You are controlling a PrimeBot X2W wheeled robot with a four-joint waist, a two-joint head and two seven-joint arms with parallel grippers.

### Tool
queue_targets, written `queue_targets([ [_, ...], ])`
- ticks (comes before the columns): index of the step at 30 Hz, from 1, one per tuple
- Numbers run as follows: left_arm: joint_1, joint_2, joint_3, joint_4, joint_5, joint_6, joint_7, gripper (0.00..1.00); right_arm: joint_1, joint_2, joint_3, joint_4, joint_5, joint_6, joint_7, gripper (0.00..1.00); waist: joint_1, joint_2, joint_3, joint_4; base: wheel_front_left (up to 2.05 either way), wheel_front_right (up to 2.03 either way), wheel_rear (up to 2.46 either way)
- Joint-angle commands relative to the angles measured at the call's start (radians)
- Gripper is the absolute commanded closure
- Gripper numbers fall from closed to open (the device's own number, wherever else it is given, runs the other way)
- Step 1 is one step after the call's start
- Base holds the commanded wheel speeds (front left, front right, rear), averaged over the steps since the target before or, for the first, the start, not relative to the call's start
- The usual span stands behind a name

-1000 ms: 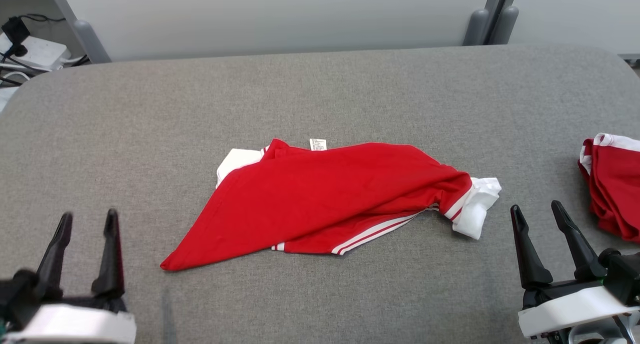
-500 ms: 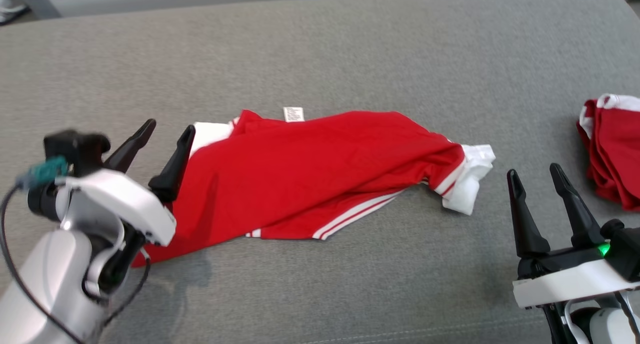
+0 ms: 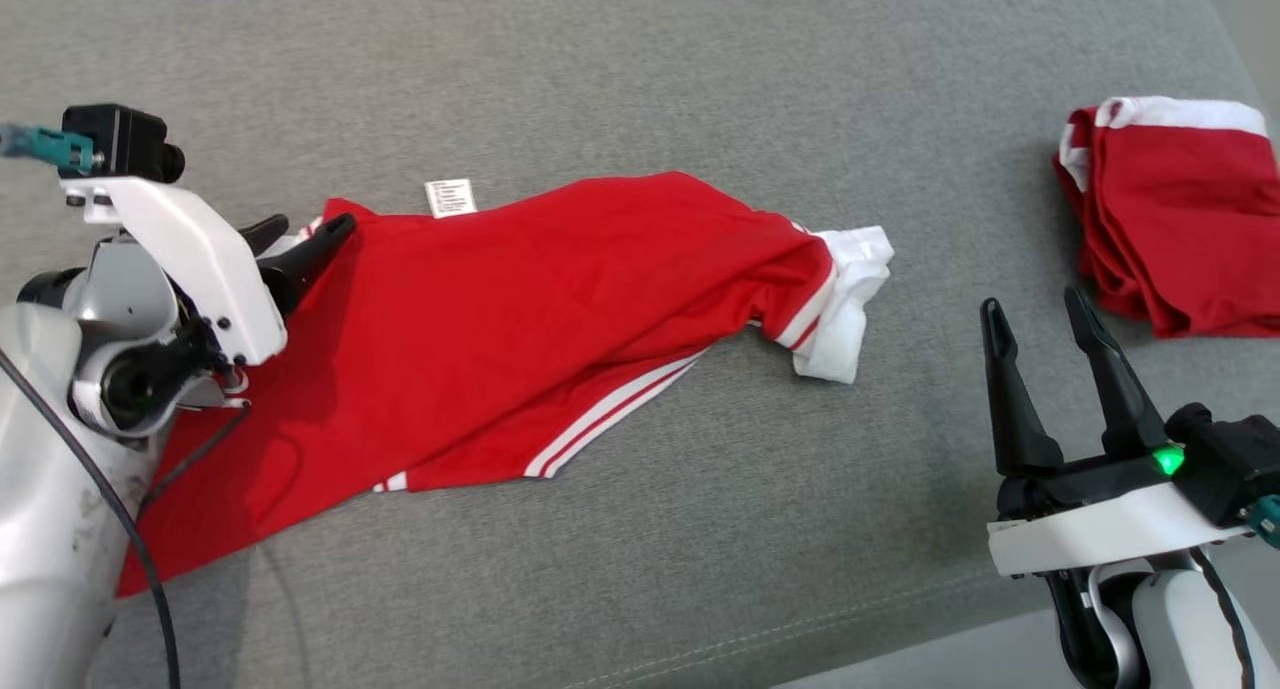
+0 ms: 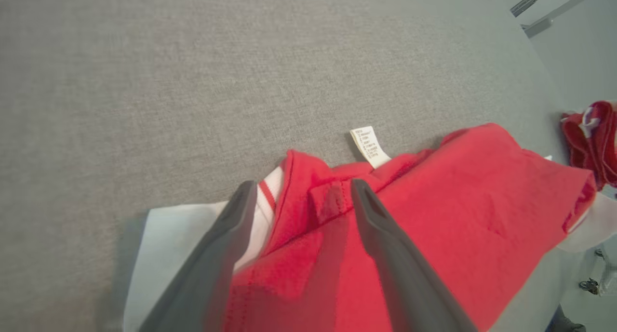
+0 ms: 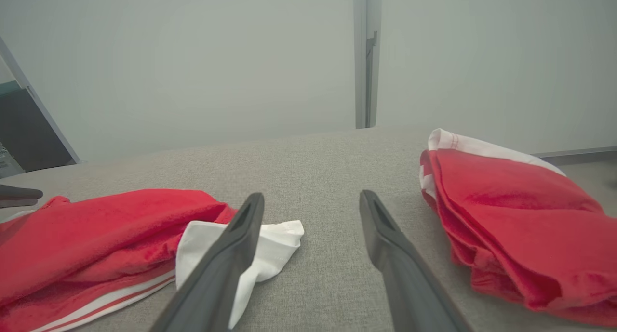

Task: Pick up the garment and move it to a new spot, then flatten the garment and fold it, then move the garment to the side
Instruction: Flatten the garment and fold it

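Table [image 3: 640, 59] in grey fabric, viewed from above. At far left, left gripper [image 3: 310, 229] reaching down over the left end of the garment [image 3: 560, 299], jaws spread wide and straddling a red fold just beside a white panel [image 4: 168, 235], clasping nothing yet. Across the middle of the table, red garment with white stripes lying crumpled and unflattened, small white label [image 3: 450, 197] poking out at its far edge, white cuff [image 3: 845, 299] bunching at its right end. Further right, right gripper [image 3: 1033, 304] hovering low and apart from the cloth, jaws likewise spread and empty. At far right, second red-and-white garment [image 3: 1180, 229] sitting folded near the table's edge. By the look of it, first pick-up only just beginning; moving to a new spot, flattening, folding and setting aside all waiting to be done.
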State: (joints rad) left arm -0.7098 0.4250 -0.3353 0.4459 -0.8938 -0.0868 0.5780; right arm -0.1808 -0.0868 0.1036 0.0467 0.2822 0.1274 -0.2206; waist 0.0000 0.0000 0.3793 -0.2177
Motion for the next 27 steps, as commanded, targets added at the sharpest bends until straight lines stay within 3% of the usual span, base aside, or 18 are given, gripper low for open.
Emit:
queue_targets([
  [1,-0.070,0.049,0.040,0.007,-0.025,0.010,0.049,0.00,-0.023,0.000,0.024,-0.012,0.011,0.003,-0.020,0.00,0.0000,0.0000,0.012,-0.024,0.00,0.00,0.00],
  [13,-0.148,0.065,0.016,0.103,-0.051,0.051,0.212,0.00,-0.041,0.010,0.027,0.032,0.022,0.003,-0.038,0.00,0.0000,0.0000,0.014,-0.059,0.00,0.00,0.00],
  [23,-0.140,0.066,0.013,0.097,-0.073,0.073,0.260,0.02,-0.048,0.019,0.027,0.036,0.026,0.003,-0.041,0.00,0.0000,0.0000,0.013,-0.068,0.00,0.00,0.00],
  [24,-0.139,0.067,0.013,0.094,-0.072,0.071,0.260,0.60,-0.049,0.019,0.026,0.034,0.026,0.003,-0.041,0.00,0.0000,0.0000,0.014,-0.070,0.00,0.00,0.00],
  [25,-0.138,0.070,0.013,0.091,-0.071,0.070,0.257,1.00,-0.049,0.019,0.025,0.032,0.027,0.003,-0.041,0.00,0.0000,0.0000,0.015,-0.072,0.00,0.00,0.00],
  [27,-0.140,0.079,0.011,0.085,-0.061,0.068,0.248,1.00,-0.048,0.020,0.020,0.030,0.028,0.003,-0.041,0.00,0.0000,0.0000,0.017,-0.073,0.00,0.00,0.00],
])
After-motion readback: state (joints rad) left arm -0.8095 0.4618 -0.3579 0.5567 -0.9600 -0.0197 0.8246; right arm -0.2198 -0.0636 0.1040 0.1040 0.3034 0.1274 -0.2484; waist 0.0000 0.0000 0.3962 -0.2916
